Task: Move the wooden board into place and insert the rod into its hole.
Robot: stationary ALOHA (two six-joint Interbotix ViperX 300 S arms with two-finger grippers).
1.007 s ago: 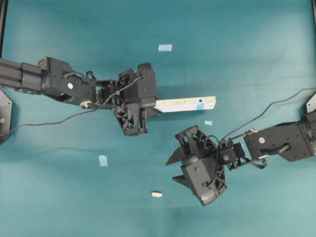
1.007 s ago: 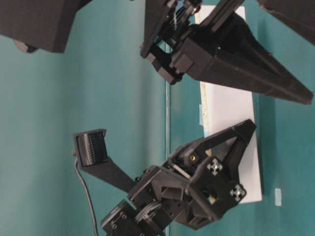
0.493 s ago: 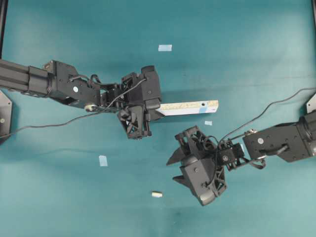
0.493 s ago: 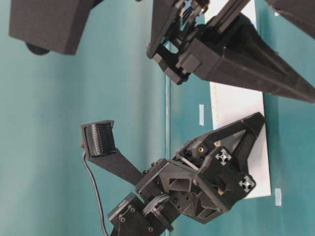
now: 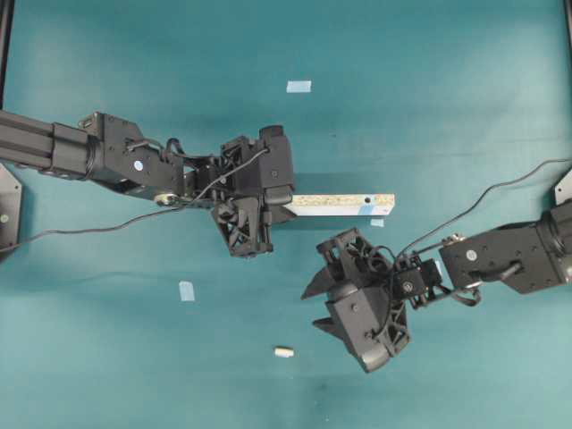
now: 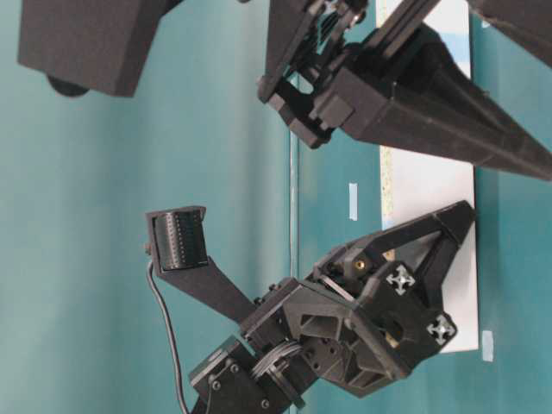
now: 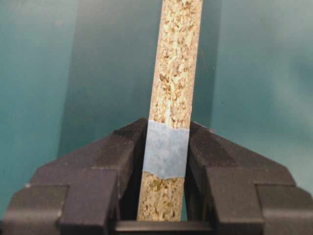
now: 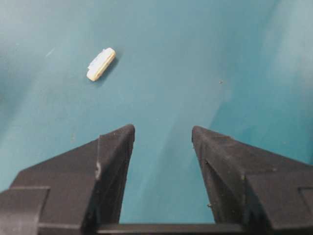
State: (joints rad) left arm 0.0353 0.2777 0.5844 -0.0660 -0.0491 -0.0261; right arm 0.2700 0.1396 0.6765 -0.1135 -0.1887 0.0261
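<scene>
The left gripper (image 7: 165, 147) pinched the wooden board (image 7: 173, 73) edge-up at centre frame. The right gripper (image 8: 162, 142) stood spread and empty; the rod (image 8: 101, 64) lay near the bottom centre.

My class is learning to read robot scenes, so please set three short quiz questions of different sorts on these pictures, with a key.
1. True or false: the left gripper is shut on the wooden board.
2. Where is the rod? A: on the table; B: in the right gripper; C: in the board's hole.
3. Fill in: the right gripper's jaws are ____.

Key: 1 true; 2 A; 3 open.
</scene>
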